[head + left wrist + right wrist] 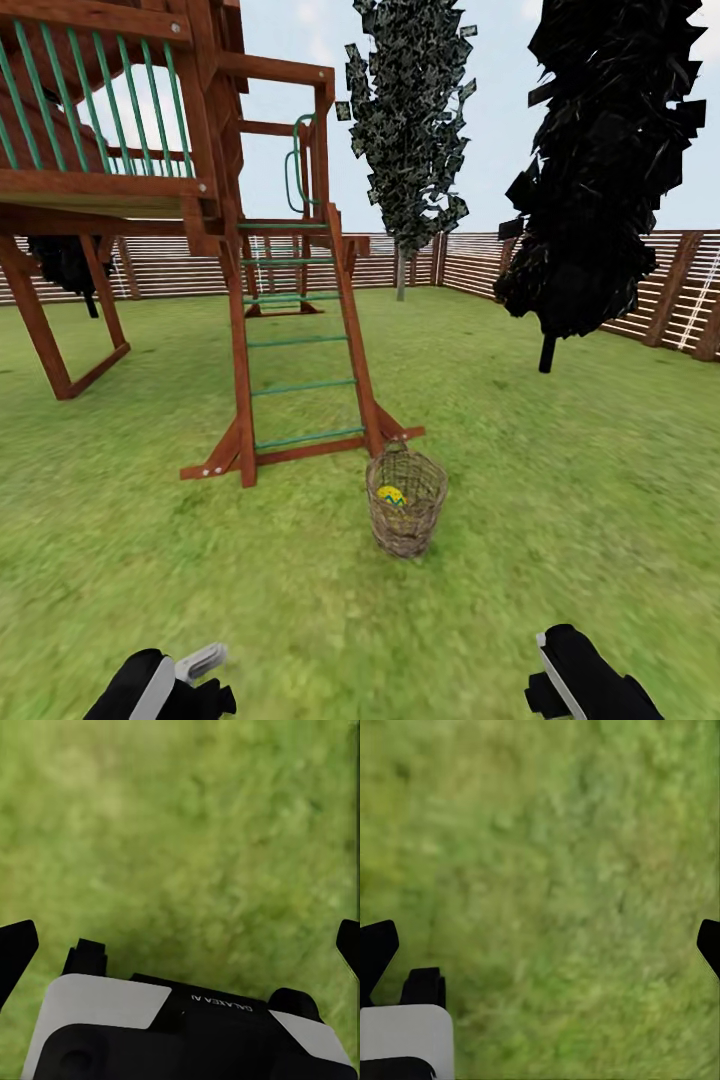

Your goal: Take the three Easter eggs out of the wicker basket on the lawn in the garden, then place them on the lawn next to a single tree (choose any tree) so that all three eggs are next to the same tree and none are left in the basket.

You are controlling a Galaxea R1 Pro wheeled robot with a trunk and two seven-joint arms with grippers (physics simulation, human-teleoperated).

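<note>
Both sets of jaws, on the left gripper [180, 945] and right gripper [540, 945], hang spread wide and empty over the lawn [560, 520]. Ahead, between them, stands one wicker basket [405, 505] with one Easter egg [392, 495] visible inside, just beside a wooden ladder [300, 350]. Two dark columnar trees [600, 170] rise beyond.

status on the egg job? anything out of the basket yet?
Done: nothing visibly moved; no eggs lie on the lawn. In hand: nothing; left gripper and right gripper are open over grass. Left: the wicker basket by the ladder shows one yellow egg inside; others can't be made out. All unloading and placing remains.
</note>
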